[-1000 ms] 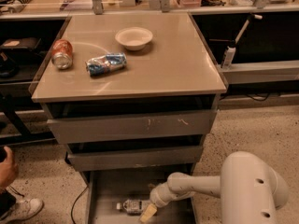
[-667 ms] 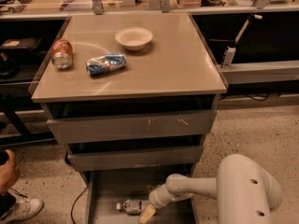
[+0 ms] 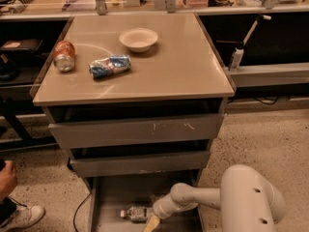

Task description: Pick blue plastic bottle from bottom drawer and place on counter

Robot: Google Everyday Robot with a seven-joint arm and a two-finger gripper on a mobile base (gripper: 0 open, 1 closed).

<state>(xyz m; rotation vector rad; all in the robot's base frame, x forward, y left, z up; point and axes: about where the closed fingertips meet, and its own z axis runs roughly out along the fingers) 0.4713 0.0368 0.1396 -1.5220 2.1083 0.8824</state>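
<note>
The blue plastic bottle (image 3: pixel 136 212) lies on its side on the grey floor of the open bottom drawer (image 3: pixel 112 197), cap to the left. My gripper (image 3: pixel 150 222) reaches down into the drawer from the right and sits just right of and in front of the bottle, close to it or touching it. The white arm (image 3: pixel 207 199) leads back to the round body at the lower right. The beige counter (image 3: pixel 183 66) tops the cabinet above.
On the counter stand a white bowl (image 3: pixel 138 38), an orange soda can (image 3: pixel 64 55) on its side and a blue-and-white soda can (image 3: pixel 110 65). Two shallower drawers (image 3: pixel 137 129) sit partly open above the bottom one. A person's hand and shoe (image 3: pixel 19 215) show at the lower left.
The arm has shifted slightly left and the gripper has edged closer to the bottle. The bottle lies in the same spot.
</note>
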